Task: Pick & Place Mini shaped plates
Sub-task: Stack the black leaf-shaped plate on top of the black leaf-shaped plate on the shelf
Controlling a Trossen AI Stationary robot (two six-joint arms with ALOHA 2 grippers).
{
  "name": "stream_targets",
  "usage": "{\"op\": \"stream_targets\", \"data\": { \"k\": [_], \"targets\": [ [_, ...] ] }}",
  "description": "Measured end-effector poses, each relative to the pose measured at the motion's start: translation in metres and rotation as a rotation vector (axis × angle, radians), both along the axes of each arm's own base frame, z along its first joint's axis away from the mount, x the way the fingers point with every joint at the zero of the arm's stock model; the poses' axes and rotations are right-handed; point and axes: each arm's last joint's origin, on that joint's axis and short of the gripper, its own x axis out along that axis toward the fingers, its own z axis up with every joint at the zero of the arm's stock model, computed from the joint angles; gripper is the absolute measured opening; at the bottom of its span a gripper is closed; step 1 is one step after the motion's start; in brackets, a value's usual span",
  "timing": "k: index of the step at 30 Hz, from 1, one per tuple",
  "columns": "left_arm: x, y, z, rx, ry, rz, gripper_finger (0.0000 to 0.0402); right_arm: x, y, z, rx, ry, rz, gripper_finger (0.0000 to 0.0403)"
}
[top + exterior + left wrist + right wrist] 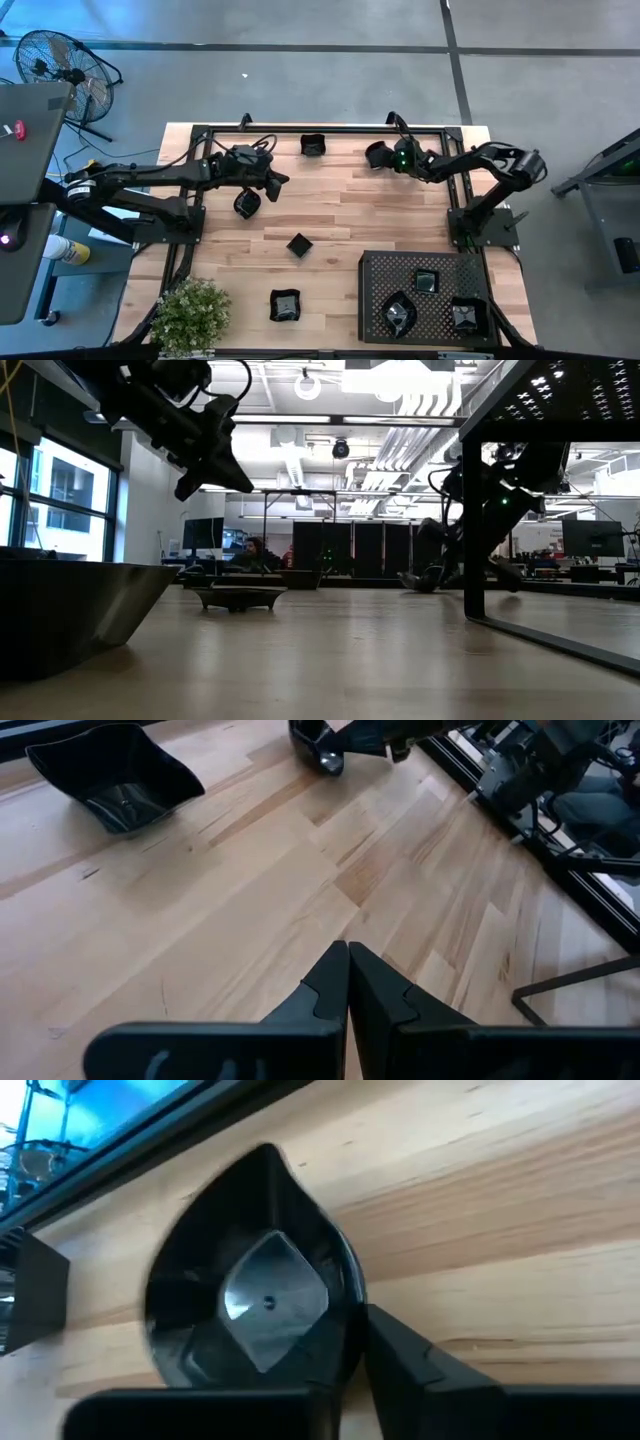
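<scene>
- Gripping a teardrop-shaped mini plate [255,1280] by its rim, right gripper [385,157] sits at the table's [400,215] far edge, jaws narrow on the rim.
- Left gripper [347,982] hovers over bare wood, fingers pressed together, empty.
- Other mini plates: square one [313,144] at far edge, three more on the wood, three on the perforated tray [380,300].

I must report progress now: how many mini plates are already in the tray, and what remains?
Done: three mini plates lie in the perforated tray. In hand: the right pincer is closed on the rim of a teardrop plate at the table's far edge. Left: four plates on the wood; the left pincer is shut and empty.
</scene>
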Motion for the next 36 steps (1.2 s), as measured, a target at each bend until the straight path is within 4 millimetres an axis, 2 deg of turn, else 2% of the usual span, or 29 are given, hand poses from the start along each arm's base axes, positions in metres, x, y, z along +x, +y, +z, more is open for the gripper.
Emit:
{"op": "stream_targets", "data": {
  "k": [3,7,11,14,19,28,32,36],
  "targets": [
    [0.000,0.000,0.000,0.000,0.000,0.000,0.0000,0.000,0.000,0.004,-0.013,-0.018,0.000,0.0006],
    [0.000,0.000,0.000,-0.001,0.000,-0.001,0.0000,-0.001,0.002,0.013,-0.015,-0.052,-0.008,0.0008],
    [0.000,0.000,0.000,-0.001,0.000,-0.003,0.0000,-0.003,0.006,0.036,-0.058,-0.114,-0.004,0.0003],
    [0.000,0.000,0.000,0.000,0.000,-0.003,0.0000,-0.008,0.017,0.060,-0.085,-0.184,-0.019,0.0004],
    [0.000,0.000,0.000,0.001,0.000,-0.003,0.0000,-0.018,0.058,0.106,-0.108,-0.238,-0.003,0.0002],
    [0.000,0.000,0.000,0.006,0.002,-0.003,0.0000,-0.039,0.146,0.214,-0.139,-0.116,0.112,0.0001],
    [0.000,0.000,0.000,0.006,0.001,-0.003,0.0000,-0.029,0.173,0.240,-0.097,-0.023,0.178,0.0001],
    [0.000,0.000,0.000,0.005,0.001,-0.003,0.0000,-0.010,0.200,0.250,0.005,0.055,0.257,0.0001]
  ]
}}
